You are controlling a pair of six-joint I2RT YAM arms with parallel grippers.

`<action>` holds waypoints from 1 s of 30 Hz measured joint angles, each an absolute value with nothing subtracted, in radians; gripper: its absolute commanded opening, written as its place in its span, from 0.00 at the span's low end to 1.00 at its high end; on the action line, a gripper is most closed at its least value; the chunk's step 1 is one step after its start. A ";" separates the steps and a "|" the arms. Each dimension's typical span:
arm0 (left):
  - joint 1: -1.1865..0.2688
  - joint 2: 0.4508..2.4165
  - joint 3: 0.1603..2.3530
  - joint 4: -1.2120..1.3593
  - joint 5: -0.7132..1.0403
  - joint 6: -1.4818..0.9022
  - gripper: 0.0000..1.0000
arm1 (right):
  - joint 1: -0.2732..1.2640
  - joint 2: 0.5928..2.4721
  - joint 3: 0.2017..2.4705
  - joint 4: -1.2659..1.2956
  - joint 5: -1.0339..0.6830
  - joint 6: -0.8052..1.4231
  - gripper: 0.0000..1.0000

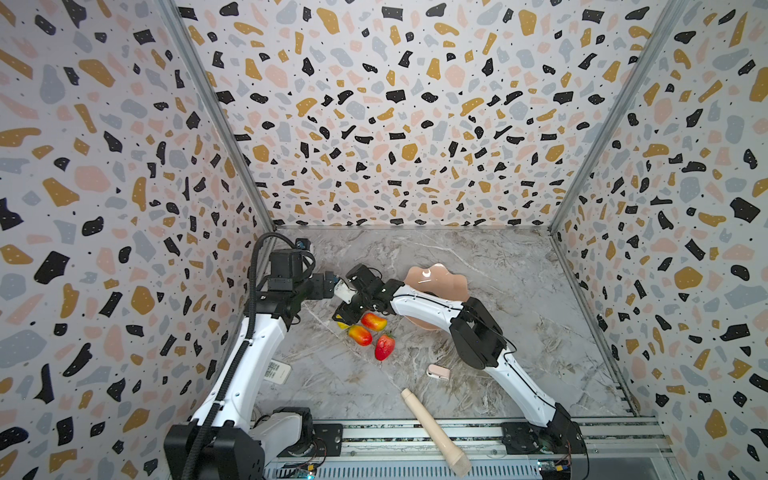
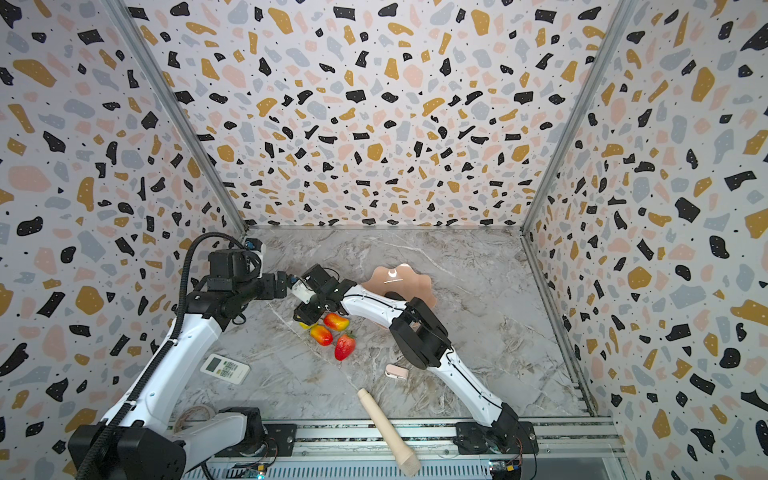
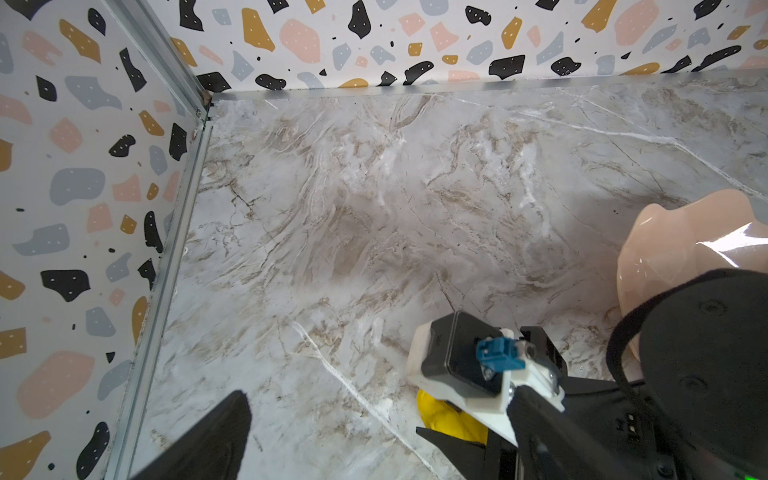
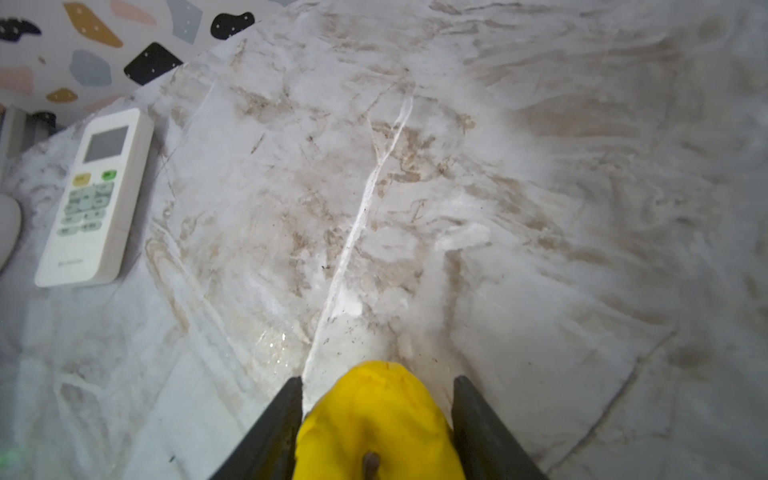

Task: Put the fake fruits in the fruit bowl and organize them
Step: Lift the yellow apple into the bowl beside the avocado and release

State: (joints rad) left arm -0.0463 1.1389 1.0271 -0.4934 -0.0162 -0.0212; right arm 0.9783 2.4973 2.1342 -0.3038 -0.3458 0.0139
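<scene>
The right claw is clamping the yellow fruit, bottom centre of the right wrist view. The bowl is sitting mid-frame in both top views. The left claw is open and empty.

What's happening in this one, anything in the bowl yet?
The right gripper is down on the table with its jaws against either side of the yellow fruit, not yet lifted. Two red-orange ovals and the strawberry lie right beside it. A dark fruit shows in the pink fruit bowl, partly hidden behind the arm.
</scene>
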 measured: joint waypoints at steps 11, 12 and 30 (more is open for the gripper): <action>-0.046 1.139 1.027 -0.493 -0.016 -0.021 1.00 | 0.921 2.400 2.094 -0.323 -0.321 -0.041 0.38; -0.046 1.139 1.027 -0.493 -0.016 -0.021 1.00 | 0.907 2.367 2.079 -0.323 -0.313 -0.047 0.38; -0.046 1.141 1.027 -0.493 -0.015 -0.021 1.00 | 0.579 1.823 1.411 -0.182 -0.123 -0.100 0.36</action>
State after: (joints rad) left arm -0.0456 1.1412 1.0271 -0.4931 -0.0147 -0.0208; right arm 0.5789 1.8229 1.4109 -0.1822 -0.1226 -0.1001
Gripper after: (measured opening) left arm 0.995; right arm 0.540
